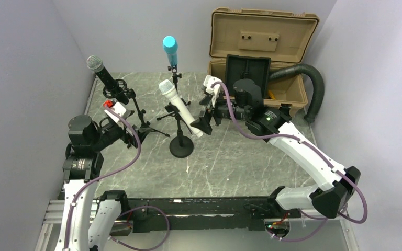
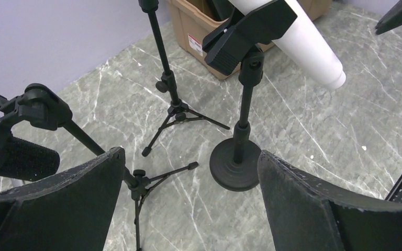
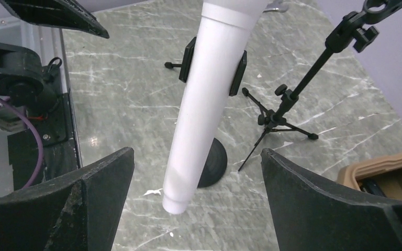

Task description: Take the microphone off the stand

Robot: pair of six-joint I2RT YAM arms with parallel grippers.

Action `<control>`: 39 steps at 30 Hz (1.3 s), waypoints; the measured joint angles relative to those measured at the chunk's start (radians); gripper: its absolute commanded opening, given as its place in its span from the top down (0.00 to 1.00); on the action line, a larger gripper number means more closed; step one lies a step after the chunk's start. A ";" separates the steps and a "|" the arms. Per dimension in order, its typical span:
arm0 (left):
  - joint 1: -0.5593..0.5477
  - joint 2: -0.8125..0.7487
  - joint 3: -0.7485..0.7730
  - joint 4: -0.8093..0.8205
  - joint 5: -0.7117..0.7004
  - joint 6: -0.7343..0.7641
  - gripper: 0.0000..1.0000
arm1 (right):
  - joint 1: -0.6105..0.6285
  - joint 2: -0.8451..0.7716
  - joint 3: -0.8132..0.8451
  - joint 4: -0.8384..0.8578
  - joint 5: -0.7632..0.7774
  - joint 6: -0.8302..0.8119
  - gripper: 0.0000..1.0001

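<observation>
Here the white microphone (image 1: 180,107) sits tilted in the black clip (image 3: 188,60) of its round-based stand (image 1: 181,146), mid-table (image 1: 230,167), with its head up toward the back left and its tail low. The right gripper (image 3: 196,150) is open, its fingers still short of the microphone's lower body. The left gripper (image 2: 191,151) is spread wide and holds nothing, near the black microphone (image 1: 102,73) on its tripod. A blue microphone (image 1: 170,49) stands behind, and a tan case (image 1: 261,36) lies open at the back right.
</observation>
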 measured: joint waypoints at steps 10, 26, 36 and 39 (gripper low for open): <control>0.000 0.003 -0.042 0.084 0.021 -0.010 0.01 | 0.032 0.138 0.003 0.072 0.012 0.065 0.29; 0.000 -0.008 -0.060 0.106 0.030 -0.002 0.01 | 0.042 0.201 0.035 0.097 0.024 0.113 0.86; -0.008 0.066 -0.067 0.184 0.204 0.023 0.01 | 0.042 0.183 0.035 0.059 -0.013 0.053 1.00; -0.023 0.114 -0.073 0.240 0.267 0.016 0.01 | 0.042 0.156 0.035 0.008 -0.059 0.004 1.00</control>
